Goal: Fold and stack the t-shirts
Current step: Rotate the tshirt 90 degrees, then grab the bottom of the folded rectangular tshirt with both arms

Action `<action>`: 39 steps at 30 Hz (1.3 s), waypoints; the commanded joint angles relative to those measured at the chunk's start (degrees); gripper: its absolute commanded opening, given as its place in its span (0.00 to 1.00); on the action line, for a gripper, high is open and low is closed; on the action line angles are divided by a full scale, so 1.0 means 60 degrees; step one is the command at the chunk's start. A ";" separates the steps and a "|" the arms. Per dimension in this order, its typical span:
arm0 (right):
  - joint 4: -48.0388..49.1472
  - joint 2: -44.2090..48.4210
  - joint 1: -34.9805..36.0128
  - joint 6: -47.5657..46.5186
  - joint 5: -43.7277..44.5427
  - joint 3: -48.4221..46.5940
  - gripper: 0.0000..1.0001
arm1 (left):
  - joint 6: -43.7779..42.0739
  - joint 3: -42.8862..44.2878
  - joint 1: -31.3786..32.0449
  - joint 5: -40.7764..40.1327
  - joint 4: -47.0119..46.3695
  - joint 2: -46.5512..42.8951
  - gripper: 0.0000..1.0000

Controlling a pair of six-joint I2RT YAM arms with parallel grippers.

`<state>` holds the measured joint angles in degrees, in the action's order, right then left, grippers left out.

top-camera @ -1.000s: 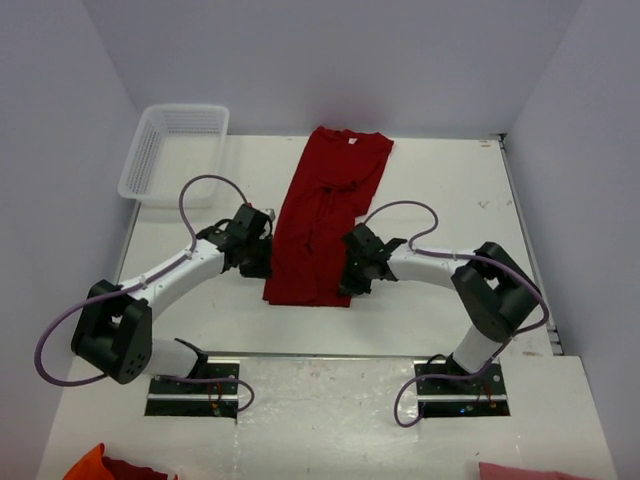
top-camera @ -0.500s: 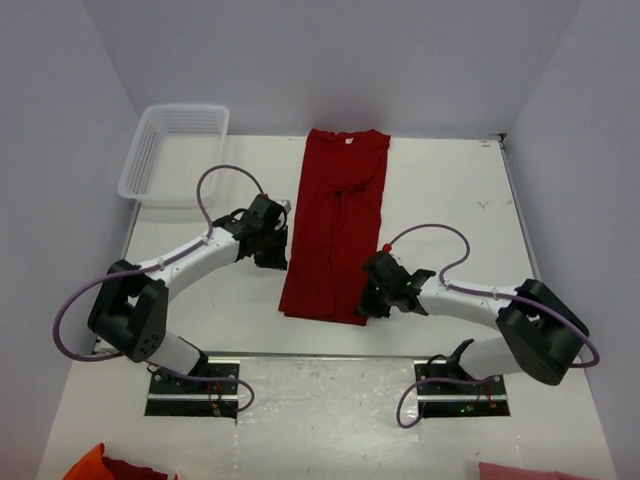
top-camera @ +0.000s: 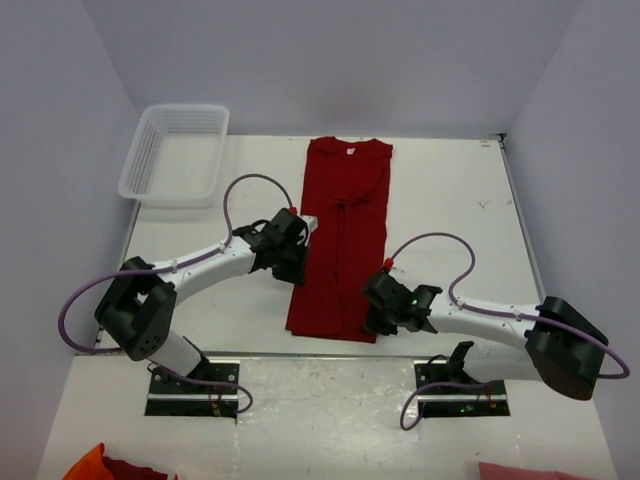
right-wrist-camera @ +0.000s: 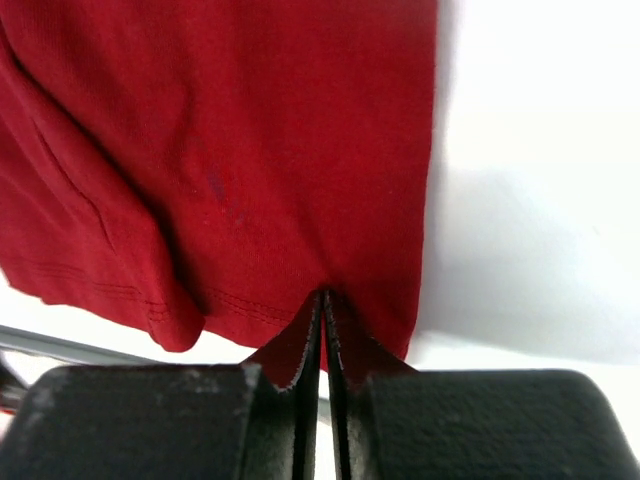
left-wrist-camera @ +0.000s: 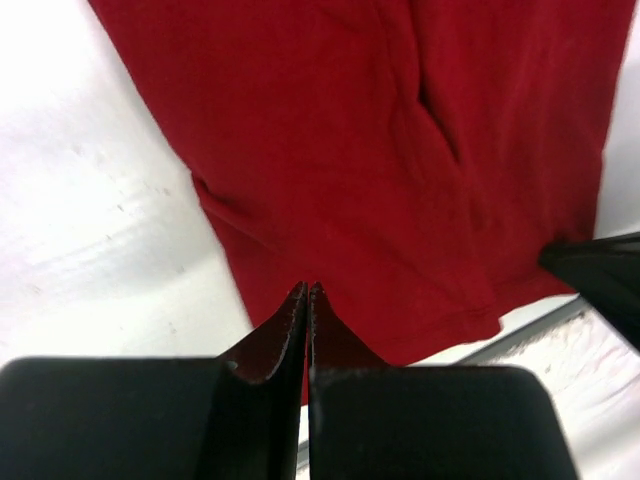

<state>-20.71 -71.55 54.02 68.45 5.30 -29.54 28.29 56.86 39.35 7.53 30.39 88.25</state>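
Pinching the t-shirt (top-camera: 342, 225) on the worktop (top-camera: 450, 200): left end effector (left-wrist-camera: 306, 300) hovers empty over its left edge, right end effector (right-wrist-camera: 322, 305) clamps its right hem corner.

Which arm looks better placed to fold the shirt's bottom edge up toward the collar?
Probably the right. The right gripper is shut on the shirt at its near hem corner; the left gripper hovers empty over the side edge higher up, away from the hem.

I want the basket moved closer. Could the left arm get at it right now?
Probably yes: the left gripper is shut but holds nothing. Nothing stands between it and the basket.
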 commanded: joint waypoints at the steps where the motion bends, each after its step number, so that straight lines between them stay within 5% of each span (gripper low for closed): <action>1: -0.1995 0.0556 0.0342 0.0034 0.1006 -0.0143 0.07 | -0.0116 -0.0292 0.0340 0.0122 -0.0027 -0.0542 0.00; 13: -0.2481 0.1026 0.0357 -0.0479 0.0991 -0.0701 0.08 | 0.0894 -0.1785 0.1350 -0.0230 0.0003 -0.1509 0.00; 22: -0.3403 0.1934 0.0357 -0.0656 0.1403 -0.1097 0.48 | 0.1188 -0.1947 0.1703 -0.0919 0.0193 -0.2535 0.00; 29: -0.2835 0.2929 0.0357 -0.0246 0.0890 0.0042 0.48 | 0.1334 -0.2650 0.1703 -0.0918 0.0194 -0.2462 0.09; 39: -0.1516 0.2785 0.0357 0.0282 0.0246 0.1319 0.45 | 0.1305 -0.2841 0.1703 -0.0962 0.0223 -0.2593 0.11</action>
<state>-33.63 -53.93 55.88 68.01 7.77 -23.14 35.22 39.97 49.54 2.52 31.51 73.80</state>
